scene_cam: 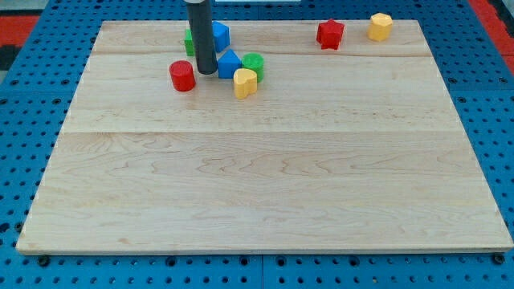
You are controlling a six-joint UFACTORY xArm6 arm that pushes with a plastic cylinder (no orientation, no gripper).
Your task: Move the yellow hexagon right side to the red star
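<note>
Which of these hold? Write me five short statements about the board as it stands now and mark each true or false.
1. The yellow hexagon lies at the view's right of the red star. True.
2. My tip touches the yellow hexagon. False: it stands far toward the view's left, in the cluster between the red cylinder and the blue triangular block.
3. The yellow heart-like block sits below the green cylinder in the view. True.
4. The red star lies at the view's bottom edge of the board. False: it lies near the top edge.
5. A blue block lies just right of the rod, near the board's top. True.
</note>
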